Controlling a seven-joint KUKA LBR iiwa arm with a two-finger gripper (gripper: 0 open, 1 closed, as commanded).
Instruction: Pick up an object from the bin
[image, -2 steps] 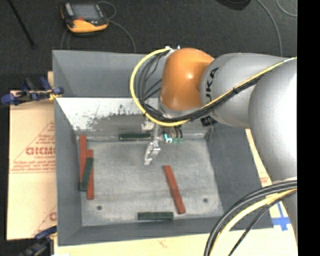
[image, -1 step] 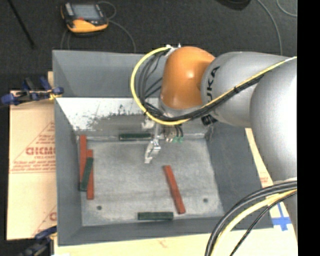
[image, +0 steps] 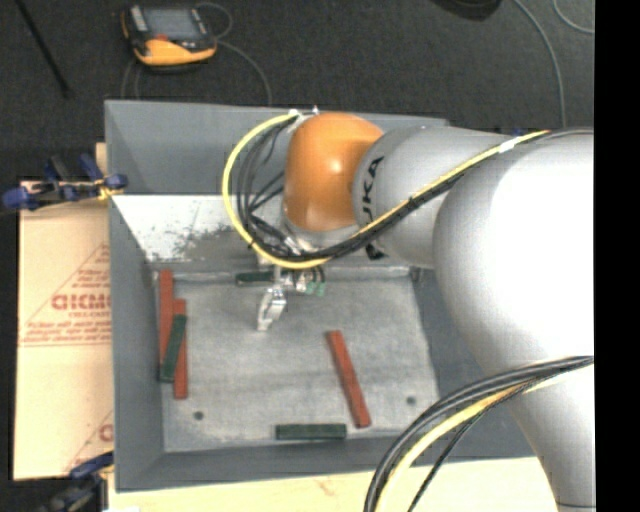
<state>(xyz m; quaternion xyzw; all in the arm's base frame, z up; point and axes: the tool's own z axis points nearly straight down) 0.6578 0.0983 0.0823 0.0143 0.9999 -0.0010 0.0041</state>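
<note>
The arm (image: 430, 215), lettered KUKA, hangs its tool (image: 269, 312) over the bin (image: 260, 390) floor

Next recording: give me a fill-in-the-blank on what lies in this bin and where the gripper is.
1. The front bar, lying along the bin's near wall, is dark ____.
2. By the left wall, the long bar beside the short green bar is ____.
3. The slanted red bar lies to the ____ of the gripper in the view.
4. The wrist cover above the gripper is ____.
Missing words: green; red; right; orange.
</note>
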